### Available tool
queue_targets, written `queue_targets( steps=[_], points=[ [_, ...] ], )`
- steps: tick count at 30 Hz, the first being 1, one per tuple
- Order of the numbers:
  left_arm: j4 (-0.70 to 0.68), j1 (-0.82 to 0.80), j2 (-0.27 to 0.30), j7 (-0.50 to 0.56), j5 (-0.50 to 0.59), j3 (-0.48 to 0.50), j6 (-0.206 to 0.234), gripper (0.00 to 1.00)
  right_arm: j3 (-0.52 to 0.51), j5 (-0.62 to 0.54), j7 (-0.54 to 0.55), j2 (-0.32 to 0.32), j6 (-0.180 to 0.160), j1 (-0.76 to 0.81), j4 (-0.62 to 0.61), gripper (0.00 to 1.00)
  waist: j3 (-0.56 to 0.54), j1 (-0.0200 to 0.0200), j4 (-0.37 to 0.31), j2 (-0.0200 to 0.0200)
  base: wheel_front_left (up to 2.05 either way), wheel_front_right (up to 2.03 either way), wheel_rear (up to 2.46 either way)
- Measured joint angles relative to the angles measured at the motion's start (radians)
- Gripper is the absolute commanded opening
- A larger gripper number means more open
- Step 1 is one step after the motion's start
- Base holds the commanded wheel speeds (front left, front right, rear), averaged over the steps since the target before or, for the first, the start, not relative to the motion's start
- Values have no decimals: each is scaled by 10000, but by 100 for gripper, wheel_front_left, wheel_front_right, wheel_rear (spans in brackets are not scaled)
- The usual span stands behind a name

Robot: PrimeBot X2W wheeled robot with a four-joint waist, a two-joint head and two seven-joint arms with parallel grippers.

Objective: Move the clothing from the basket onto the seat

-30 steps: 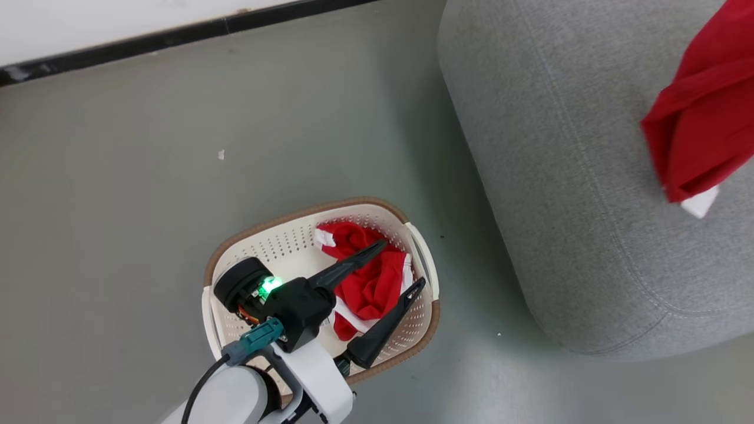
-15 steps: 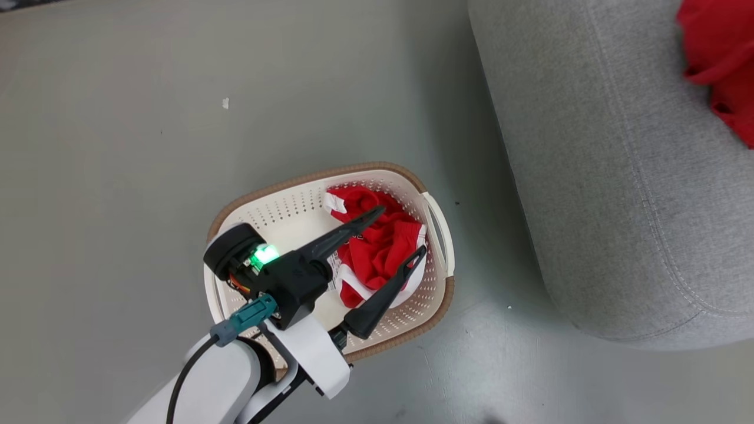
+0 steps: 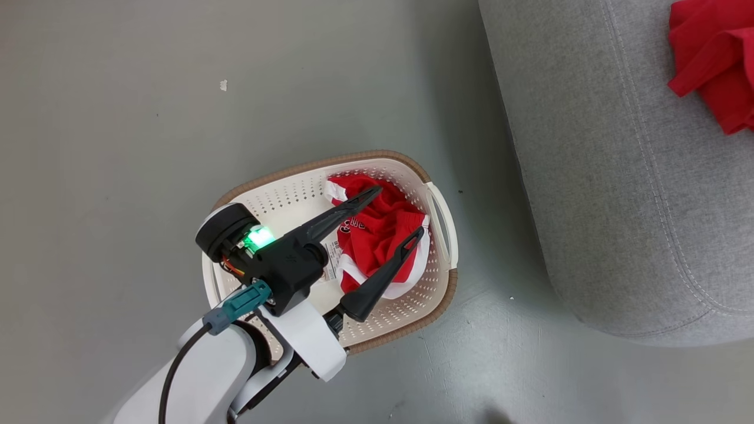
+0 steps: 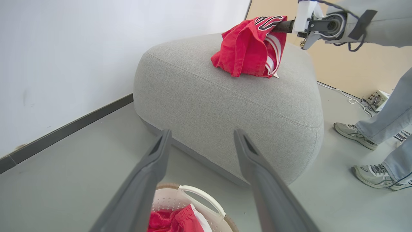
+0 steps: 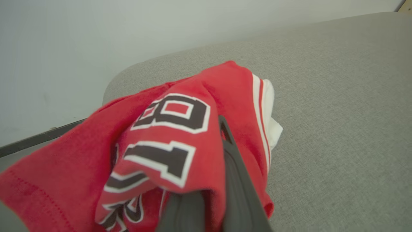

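Red clothing in clenched right gripper, left gripper agape over basket, shoes nearby

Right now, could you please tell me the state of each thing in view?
left gripper, open above the basket.
right gripper, shut on the red jersey.
red jersey, held, hanging down onto the seat.
red garment, crumpled in the basket.
basket, upright, holding one garment.

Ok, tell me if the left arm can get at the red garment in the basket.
Probably yes: the left gripper hangs open above the red garment in the basket, with nothing lying over it or between them.
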Motion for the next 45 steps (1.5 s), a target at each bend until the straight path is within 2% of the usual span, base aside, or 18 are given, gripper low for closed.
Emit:
queue_targets(
  steps=[5,6,8,9,10,30,45],
  points=[
    [125,-47,29,-104,-2,0,-4,100,234,157,380,31,0,0,389,0,-80,0,-32,0,0,0,0],
    [151,-64,29,-144,-2,0,-10,100,268,219,483,46,0,2,493,11,-102,0,-38,0,0,0,0],
    [198,-122,27,-173,-4,-2,-10,100,353,232,604,44,0,12,627,56,-155,0,-49,0,0,0,0],
    [211,-143,25,-186,-6,0,-12,100,359,290,640,44,0,3,692,85,-184,0,-55,0,0,0,0],
    [234,-144,25,-236,-17,-2,-12,100,384,332,669,40,0,-1,734,100,-213,1,-60,0,0,0,0],
    [970,-131,-61,-828,-215,48,-13,100,1624,713,880,-19,0,68,589,100,-1147,0,-215,0,0,0,0],
    [1488,327,-100,-1467,-405,477,54,100,2224,865,79,-477,0,684,-230,100,-2089,0,-128,0,0,0,0]
  ],
)
